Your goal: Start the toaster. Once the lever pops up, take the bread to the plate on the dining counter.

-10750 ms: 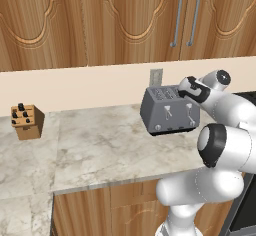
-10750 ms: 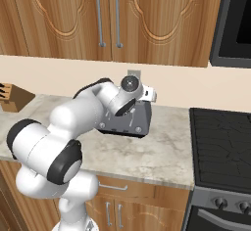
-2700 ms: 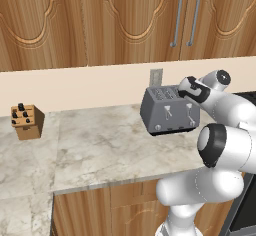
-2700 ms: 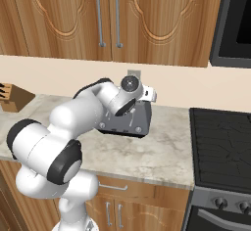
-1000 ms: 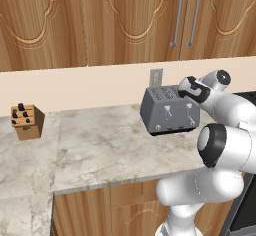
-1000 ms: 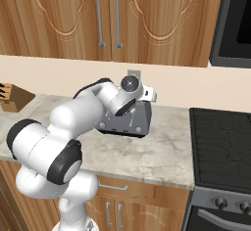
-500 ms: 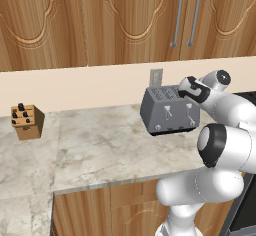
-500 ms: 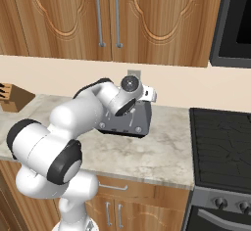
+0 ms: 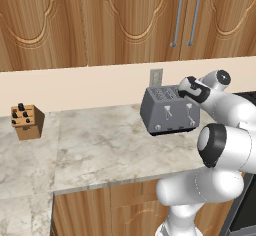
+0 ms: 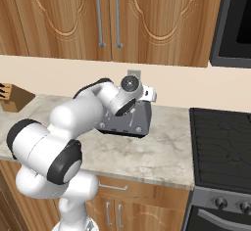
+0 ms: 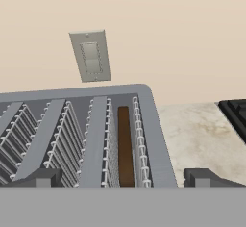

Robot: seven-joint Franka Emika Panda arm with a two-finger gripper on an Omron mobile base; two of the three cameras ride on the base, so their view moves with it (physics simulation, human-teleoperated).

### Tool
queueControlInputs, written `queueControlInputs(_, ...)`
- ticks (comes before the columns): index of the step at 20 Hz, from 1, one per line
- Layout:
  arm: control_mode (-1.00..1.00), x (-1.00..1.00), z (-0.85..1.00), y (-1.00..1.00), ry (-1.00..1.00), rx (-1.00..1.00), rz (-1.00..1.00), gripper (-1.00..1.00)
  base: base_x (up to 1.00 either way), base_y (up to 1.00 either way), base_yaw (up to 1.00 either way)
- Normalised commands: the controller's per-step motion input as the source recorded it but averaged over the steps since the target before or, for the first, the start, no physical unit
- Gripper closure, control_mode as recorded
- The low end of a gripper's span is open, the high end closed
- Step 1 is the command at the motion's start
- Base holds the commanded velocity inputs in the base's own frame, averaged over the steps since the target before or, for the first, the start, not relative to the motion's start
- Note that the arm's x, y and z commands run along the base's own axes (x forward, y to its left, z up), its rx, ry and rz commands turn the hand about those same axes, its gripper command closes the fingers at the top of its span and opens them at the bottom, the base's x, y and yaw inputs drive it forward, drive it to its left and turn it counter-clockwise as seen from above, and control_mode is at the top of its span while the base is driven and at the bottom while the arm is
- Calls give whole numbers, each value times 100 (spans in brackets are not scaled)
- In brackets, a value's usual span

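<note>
Grey brushed-metal, boxy and four-slotted, the toaster (image 9: pixel 169 111) sits on the pale marbled stone worktop (image 9: pixel 105 147) against the cream wall, two pale levers and small round knobs on its front face, dark base below. Seen from the hand camera, the thin dark-brown bread slice (image 11: pixel 125 147) stands sunk in the slot at about 1 o'clock of the toaster top, between white wire guides. The two-finger gripper (image 11: pixel 122 177) hovers just above that end, its dark fingertips (image 11: pixel 201 177) spread wide apart, holding nothing. The likely risk: the slice sits low and narrow between the wires, so fingers coming down off-centre could snag a guide or the metal rim, or pinch only an edge and drop it. A grey rectangular wall outlet (image 11: pixel 90 56) hangs at 12 o'clock behind; a wooden knife block (image 9: pixel 27 121) stands far at 9 o'clock.
</note>
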Motion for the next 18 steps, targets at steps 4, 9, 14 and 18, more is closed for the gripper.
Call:
queueControlInputs(4, -100, 0, 0, 0, 0, 0, 0, -100, 0, 0, 0)
queueControlInputs(9, -100, 0, 0, 0, 0, 0, 0, -100, 0, 0, 0)
queueControlInputs(14, -100, 0, 0, 0, 0, 0, 0, -100, 0, 0, 0)
queueControlInputs(18, -100, 0, 0, 0, 0, 0, 0, -100, 0, 0, 0)
